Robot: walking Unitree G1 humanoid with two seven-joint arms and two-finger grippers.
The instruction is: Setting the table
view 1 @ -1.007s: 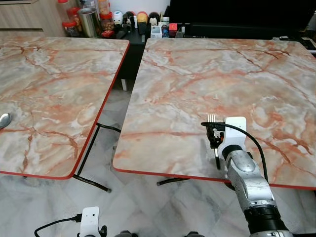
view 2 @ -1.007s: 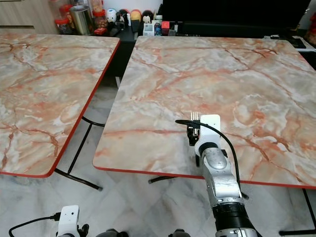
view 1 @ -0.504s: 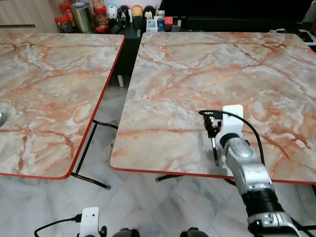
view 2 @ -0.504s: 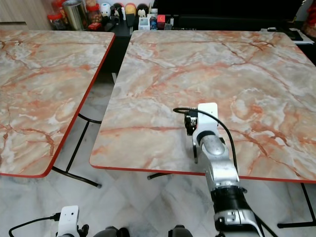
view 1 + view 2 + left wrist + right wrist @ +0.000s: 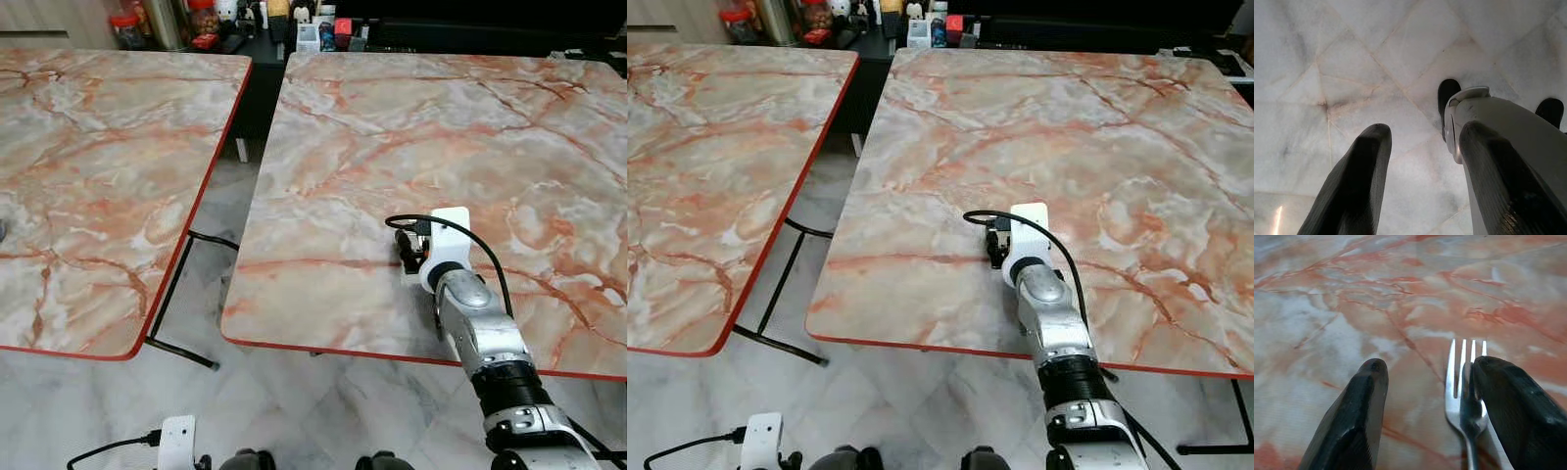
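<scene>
Our right claw [image 5: 1422, 406] hangs spread over the counter [image 5: 411, 127], the fork [image 5: 1465, 396] lying flat beside one finger. We judge it stiff, light, slippery; grip the handle.

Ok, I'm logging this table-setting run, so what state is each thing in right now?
Silver metal fork: lying flat on the table, tines pointing away from the robot, beside one finger.
Right pincer: open, low over the fork.
Left pincer: open, holding nothing, hanging over the floor.
Marble-patterned table with red edge: bare around the fork.
</scene>
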